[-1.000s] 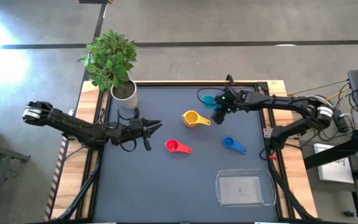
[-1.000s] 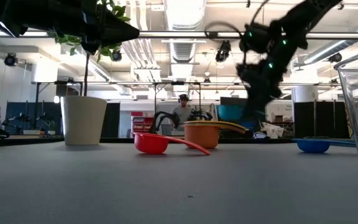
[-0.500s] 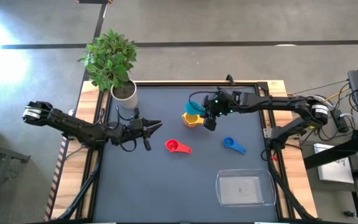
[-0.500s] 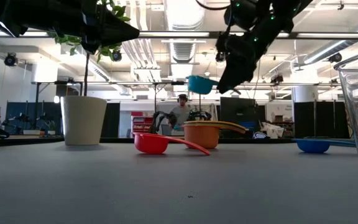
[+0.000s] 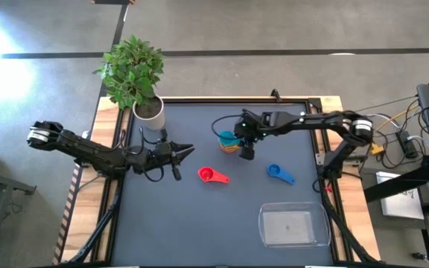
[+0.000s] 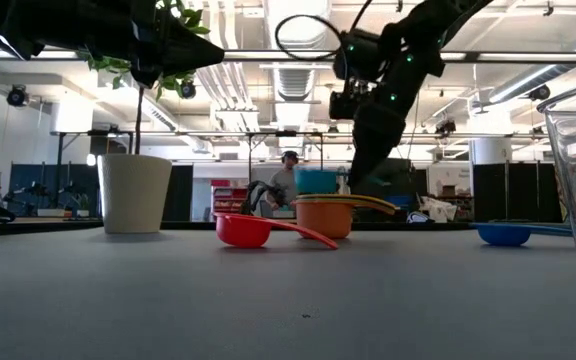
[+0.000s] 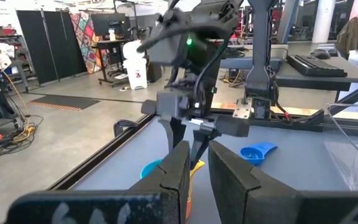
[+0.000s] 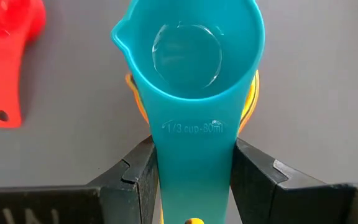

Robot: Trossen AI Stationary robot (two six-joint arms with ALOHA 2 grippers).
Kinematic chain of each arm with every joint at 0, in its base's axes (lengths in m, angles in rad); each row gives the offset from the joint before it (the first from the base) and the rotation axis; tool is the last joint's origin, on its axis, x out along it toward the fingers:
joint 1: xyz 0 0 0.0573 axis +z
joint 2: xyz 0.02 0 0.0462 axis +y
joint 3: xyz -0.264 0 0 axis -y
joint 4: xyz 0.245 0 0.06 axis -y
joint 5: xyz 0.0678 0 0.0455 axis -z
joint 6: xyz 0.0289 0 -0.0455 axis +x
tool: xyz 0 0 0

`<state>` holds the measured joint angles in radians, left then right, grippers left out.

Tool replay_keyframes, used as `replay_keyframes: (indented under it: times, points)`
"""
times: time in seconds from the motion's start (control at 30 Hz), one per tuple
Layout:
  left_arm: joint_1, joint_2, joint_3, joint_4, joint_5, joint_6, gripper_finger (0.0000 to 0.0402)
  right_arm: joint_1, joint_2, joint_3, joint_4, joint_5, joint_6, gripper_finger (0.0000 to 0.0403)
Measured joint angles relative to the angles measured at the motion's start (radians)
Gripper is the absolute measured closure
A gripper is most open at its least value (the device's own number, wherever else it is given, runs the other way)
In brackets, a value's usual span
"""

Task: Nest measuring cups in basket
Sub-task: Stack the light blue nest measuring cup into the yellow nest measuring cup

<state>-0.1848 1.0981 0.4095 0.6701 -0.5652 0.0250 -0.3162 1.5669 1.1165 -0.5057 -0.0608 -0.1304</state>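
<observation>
My right gripper (image 5: 241,138) is shut on the teal cup (image 5: 227,136), directly over the yellow cup (image 5: 232,146) at the table's far middle. From table height the teal cup (image 6: 316,181) sits at the rim of the yellow cup (image 6: 328,215); I cannot tell whether they touch. The red cup (image 5: 213,176) and the blue cup (image 5: 280,173) lie mouth-up on the table. The clear basket (image 5: 294,225) stands at the near right. My left gripper (image 5: 183,152) hovers left of the red cup, shut on nothing. My right gripper pinches the teal cup's handle (image 8: 194,155) between its two fingers (image 8: 135,174), one on each long edge. The fingers point down at a slant from the table's right and run along the handle. The cup stays level and mouth-up, with its bowl (image 8: 188,53) over the yellow cup (image 8: 252,93).
A white plant pot (image 5: 150,112) with a leafy plant stands at the far left corner, behind my left arm. Bare dark table lies between the red cup and the basket. A person (image 6: 292,180) sits far back in the room.
My right gripper has carried the teal cup from the far right of the table toward the left. It lifted the cup clear, passed over the yellow cup, then came down until the teal bowl sits at the yellow cup's rim. It has stayed shut on the handle.
</observation>
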Motion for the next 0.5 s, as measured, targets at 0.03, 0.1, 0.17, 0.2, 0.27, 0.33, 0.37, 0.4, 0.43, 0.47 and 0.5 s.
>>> replay_keyframes:
  times: [0.03,0.1,0.17,0.2,0.27,0.33,0.37,0.4,0.43,0.47,0.5]
  points:
    - [0.0,0.0,0.0,0.0,0.0,0.0,0.0361,-0.002,0.009,0.009,-0.017,0.0,-0.001,0.0257]
    - [0.0,0.0,0.0,0.0,0.0,0.0,0.0361,-0.003,0.023,0.022,-0.037,0.001,-0.001,0.0257]
    - [0.0,0.0,0.0,0.0,0.0,0.0,0.0361,-0.003,0.033,0.03,-0.054,0.008,-0.001,0.0257]
    - [0.0,0.0,0.0,0.0,0.0,0.0,0.0361,-0.003,0.036,0.033,-0.062,0.008,-0.001,0.0257]
    - [0.0,0.0,0.0,0.0,0.0,0.0,0.0361,-0.005,0.04,0.036,-0.071,0.008,-0.001,0.0257]
    - [0.0,0.0,0.0,0.0,0.0,0.0,0.0361,-0.006,0.039,0.036,-0.067,0.008,-0.001,0.0257]
    - [0.0,0.0,0.0,0.0,0.0,0.0,0.0361,-0.006,0.037,0.036,-0.066,0.008,-0.001,0.0257]
    - [0.0,0.0,0.0,0.0,0.0,0.0,0.0361,-0.006,0.034,0.036,-0.066,0.008,0.003,0.0257]
    - [0.0,0.0,0.0,0.0,0.0,0.0,0.0361,-0.007,0.031,0.035,-0.066,0.008,0.008,0.0256]
    - [0.0,0.0,0.0,0.0,0.0,-0.001,0.0361,-0.007,0.027,0.035,-0.066,0.008,0.014,0.0248]
    - [0.0,0.0,0.0,0.0,0.0,-0.001,0.0361,-0.007,0.024,0.036,-0.067,0.008,0.02,0.0236]
